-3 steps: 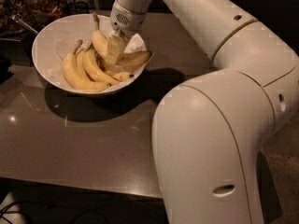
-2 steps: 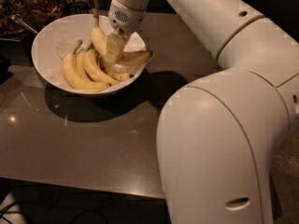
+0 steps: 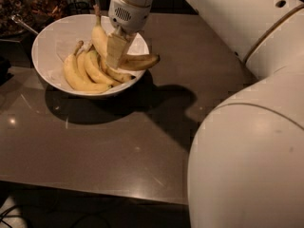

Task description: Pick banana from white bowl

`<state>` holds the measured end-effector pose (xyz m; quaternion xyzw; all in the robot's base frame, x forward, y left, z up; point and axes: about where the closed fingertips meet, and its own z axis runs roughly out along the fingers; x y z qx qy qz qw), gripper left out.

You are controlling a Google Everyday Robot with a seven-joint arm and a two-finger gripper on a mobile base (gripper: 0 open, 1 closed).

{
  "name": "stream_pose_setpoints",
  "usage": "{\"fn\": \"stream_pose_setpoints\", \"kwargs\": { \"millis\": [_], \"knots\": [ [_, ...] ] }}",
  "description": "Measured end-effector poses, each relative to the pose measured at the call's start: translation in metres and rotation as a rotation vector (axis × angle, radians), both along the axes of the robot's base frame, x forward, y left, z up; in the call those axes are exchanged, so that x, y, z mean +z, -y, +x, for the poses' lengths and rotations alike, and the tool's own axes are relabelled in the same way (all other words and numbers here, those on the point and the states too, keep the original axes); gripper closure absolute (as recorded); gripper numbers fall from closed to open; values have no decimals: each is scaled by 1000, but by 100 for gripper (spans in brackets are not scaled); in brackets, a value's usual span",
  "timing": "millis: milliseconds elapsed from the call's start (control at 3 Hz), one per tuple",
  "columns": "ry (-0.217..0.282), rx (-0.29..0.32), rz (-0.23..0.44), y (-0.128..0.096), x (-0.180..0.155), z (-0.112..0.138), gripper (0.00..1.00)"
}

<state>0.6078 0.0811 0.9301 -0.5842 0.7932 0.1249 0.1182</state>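
Gripper (image 3: 115,55) down inside the white bowl (image 3: 50,37), banana (image 3: 99,38) right against it, stem toward the far rim, held in its grip

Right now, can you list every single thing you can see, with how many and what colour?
white bowl: one, white, back left of the table
loose banana: one, yellow, upright in the bowl, stem on top
banana bunch: about four, yellow, lying at the bowl's front
banana end: one, yellow-brown, poking over the bowl's right rim; maybe part of the loose banana, the join is hidden
table: one, dark brown, under everything
dark clutter: behind the bowl, too dim to name
gripper: one, cream, over the bowl, right against the loose banana
arm: one, white, filling the right side
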Motion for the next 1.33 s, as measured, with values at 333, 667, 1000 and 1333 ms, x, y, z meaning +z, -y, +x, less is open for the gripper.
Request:
{"fn": "stream_pose_setpoints", "kwargs": {
  "millis": [333,667,1000,1333],
  "knots": [
    [-14,-11,1,7,-3,-15,100],
    [-30,-50,4,25,-5,-45,100],
    [-42,-85,2,42,-5,-74,100],
    [-78,-151,-30,73,-10,-129,100]
  ]
}}
